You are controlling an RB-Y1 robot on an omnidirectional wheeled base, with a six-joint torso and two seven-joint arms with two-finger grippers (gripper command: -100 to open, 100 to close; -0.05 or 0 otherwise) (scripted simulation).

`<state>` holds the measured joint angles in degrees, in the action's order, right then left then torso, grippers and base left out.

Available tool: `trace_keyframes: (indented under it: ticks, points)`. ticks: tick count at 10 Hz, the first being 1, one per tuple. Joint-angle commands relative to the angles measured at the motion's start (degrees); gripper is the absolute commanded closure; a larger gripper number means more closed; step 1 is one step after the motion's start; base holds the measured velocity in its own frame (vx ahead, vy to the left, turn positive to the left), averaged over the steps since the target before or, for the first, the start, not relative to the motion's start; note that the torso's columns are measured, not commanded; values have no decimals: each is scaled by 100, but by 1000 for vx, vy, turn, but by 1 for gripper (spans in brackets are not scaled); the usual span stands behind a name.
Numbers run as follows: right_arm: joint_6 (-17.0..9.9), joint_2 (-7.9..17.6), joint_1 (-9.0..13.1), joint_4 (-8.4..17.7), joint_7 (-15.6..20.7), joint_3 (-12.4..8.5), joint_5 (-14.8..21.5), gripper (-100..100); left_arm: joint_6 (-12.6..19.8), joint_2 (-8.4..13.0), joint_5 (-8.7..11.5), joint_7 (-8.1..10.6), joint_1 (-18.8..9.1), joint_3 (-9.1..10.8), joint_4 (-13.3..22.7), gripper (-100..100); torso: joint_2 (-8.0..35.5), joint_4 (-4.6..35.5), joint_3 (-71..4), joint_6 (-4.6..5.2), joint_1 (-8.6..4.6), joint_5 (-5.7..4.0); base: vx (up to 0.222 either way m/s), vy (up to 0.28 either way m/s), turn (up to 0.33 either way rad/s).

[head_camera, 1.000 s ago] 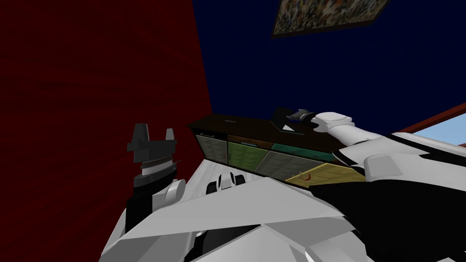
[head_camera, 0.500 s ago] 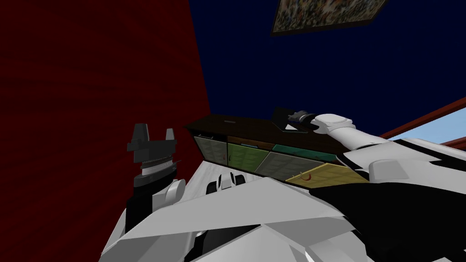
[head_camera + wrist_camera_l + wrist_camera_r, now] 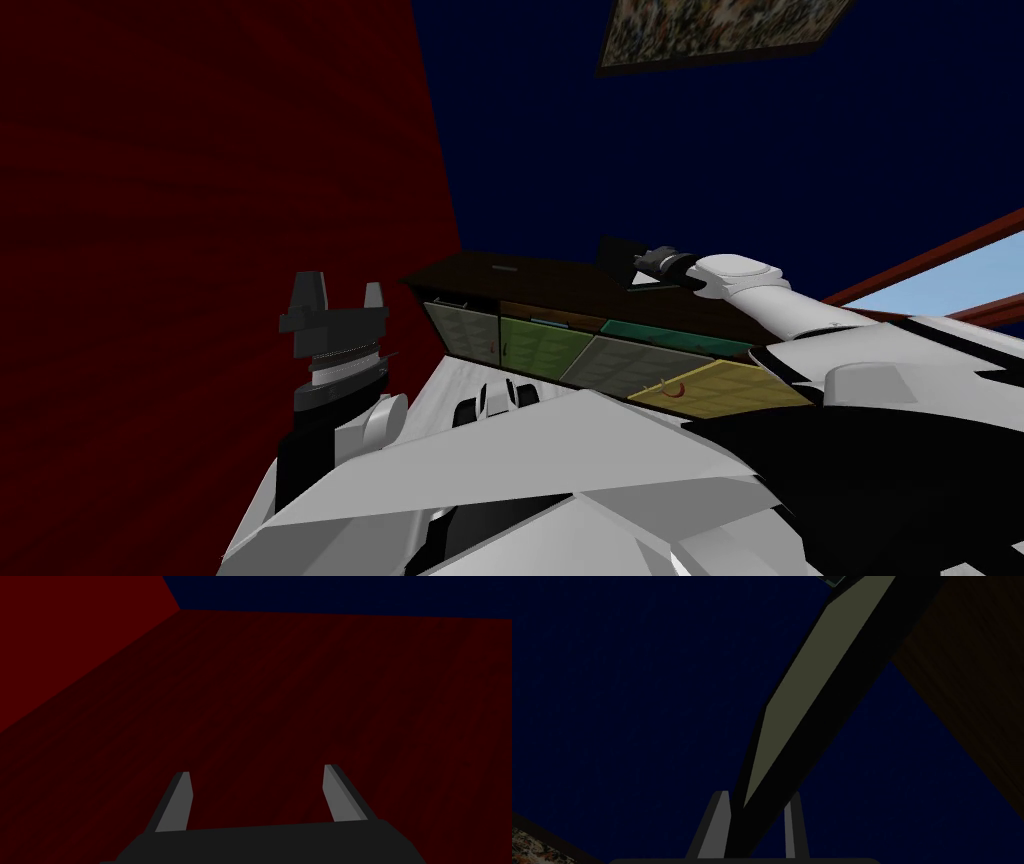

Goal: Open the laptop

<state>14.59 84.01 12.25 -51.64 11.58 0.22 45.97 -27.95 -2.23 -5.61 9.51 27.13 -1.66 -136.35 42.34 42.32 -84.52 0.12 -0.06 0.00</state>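
cabinet [image 3: 560, 285]: dark top, coloured door fronts; it sits directly under the right pincer [image 3: 650, 262], and its brown top shows past the fingers in the wrist view [image 3: 962, 676].
laptop [image 3: 615, 256]: on the cabinet top, at the right pincer's tips. Well apart from the left pincer [image 3: 335, 290].
lid [image 3: 812, 676]: dark slab with an olive-grey face, running straight out from between the right fingers. In the head view it stands at a slant off the cabinet top, not flat.
right pincer [image 3: 757, 796]: clenched on the lid's edge, one finger on each face, gap narrow.
left pincer [image 3: 256, 769]: released, fingers wide apart, nothing between them. Raised beside the red wall [image 3: 200, 200], idle.
done: grasp made, and the lid looks part-way up. That's my read from the slant.
left: swing the lid further back until the screen face is clearly upright, then let go. Can't tell the exact angle from here.
risk: the grip is on a thin edge, so it could slip if the arc is off the hinge.
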Motion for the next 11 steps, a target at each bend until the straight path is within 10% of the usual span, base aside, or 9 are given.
trace_keyframes:
  ticks: [1,11]
  points:
    - [33,-28,-415,-294,-149,-450,182,100,0,0,0,0,0,0,0,0,2,2,0,-3,3,3,45,8,-65]
    - [137,-128,-1875,-1114,-523,-1933,666,100,0,0,0,0,0,0,0,0,4,8,1,-11,25,19,36,9,-35]
